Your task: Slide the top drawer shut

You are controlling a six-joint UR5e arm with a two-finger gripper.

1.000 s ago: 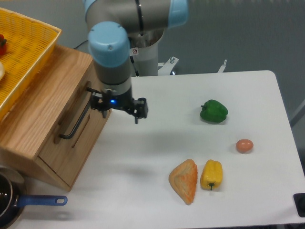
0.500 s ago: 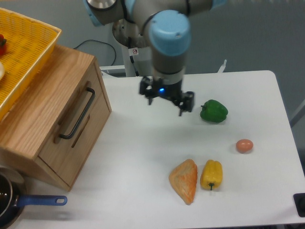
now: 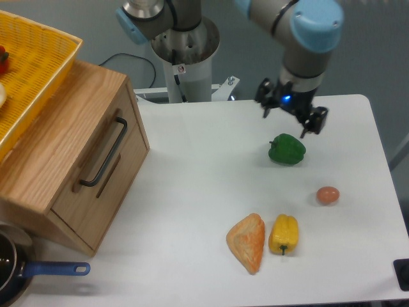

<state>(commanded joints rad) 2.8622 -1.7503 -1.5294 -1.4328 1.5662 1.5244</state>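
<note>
Already the top drawer (image 3: 96, 157) sits flush in the wooden cabinet (image 3: 57, 137) at the left side of the desk (image 3: 192, 211), its front level with the cabinet face and its black bar handle (image 3: 102, 153) running diagonally down the front. A second ago the tool was right against that handle; half a second ago it was over the middle of the desk; now it has swung well away to the far right. The drawer front looks the same across all three moments, so I judge the closing push to be finished and the arm simply retreating.

On top of the cabinet rests a yellow basket (image 3: 38, 70), and at the near left corner a pan with a blue handle (image 3: 54, 269) pokes into view. Further right, near the front, lie a bread piece (image 3: 247, 242) and a yellow pepper (image 3: 284, 234) just beside each other, untouched. An egg (image 3: 328, 195) lies to the right of them.

At the far right the tool (image 3: 292, 114) hovers well above and behind the green pepper (image 3: 287, 149), its fingers spread apart and holding nothing. Nothing on the desk has shifted during the retreat.
</note>
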